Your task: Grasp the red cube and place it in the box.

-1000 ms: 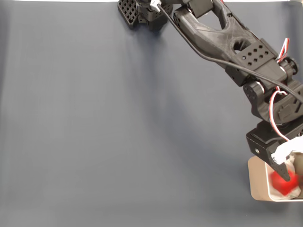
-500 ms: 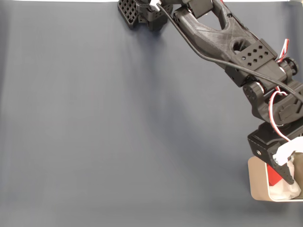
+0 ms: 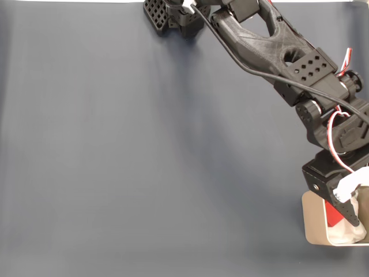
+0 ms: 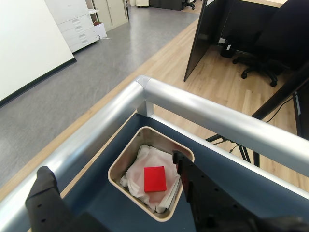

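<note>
The red cube (image 4: 155, 179) lies flat on crumpled white material inside the box (image 4: 145, 137), a pale container with rounded corners. In the fixed view the box (image 3: 314, 224) sits at the bottom right edge, and a sliver of the red cube (image 3: 332, 215) shows beside the black finger. My gripper (image 4: 111, 164) hovers above the box, open, with its fingers (image 4: 193, 181) spread wide on either side and nothing between them. In the fixed view the gripper (image 3: 354, 217) overlaps the box's upper part and hides much of its inside.
The box stands in a corner of the dark blue table (image 3: 144, 156), right by a silver metal rail (image 4: 212, 116) that frames it. The arm's base (image 3: 173, 14) is at the top of the fixed view. Beyond the rail are a wood floor and office furniture.
One second ago the cube was a red blur at the fingertips over the box. It now rests still on the white material, free of the fingers. The arm has barely moved.
</note>
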Robot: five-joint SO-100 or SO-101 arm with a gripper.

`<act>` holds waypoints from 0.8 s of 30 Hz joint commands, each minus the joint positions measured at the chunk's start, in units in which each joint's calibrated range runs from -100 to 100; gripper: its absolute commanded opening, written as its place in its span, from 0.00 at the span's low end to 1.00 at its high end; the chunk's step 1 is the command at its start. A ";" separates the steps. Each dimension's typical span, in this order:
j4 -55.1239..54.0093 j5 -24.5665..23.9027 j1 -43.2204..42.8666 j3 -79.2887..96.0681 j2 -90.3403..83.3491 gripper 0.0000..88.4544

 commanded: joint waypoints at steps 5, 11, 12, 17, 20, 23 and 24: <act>-1.39 -0.05 0.53 -3.02 -2.80 0.59; -0.98 1.12 0.67 -1.56 -3.84 0.34; -0.98 1.71 0.95 -0.47 -4.53 0.25; -1.72 2.88 4.29 8.47 -11.29 0.00; -2.62 3.17 8.05 16.14 -17.44 0.00; -3.28 3.22 12.46 23.44 -24.38 0.00; -3.36 3.32 13.95 25.81 -26.89 0.00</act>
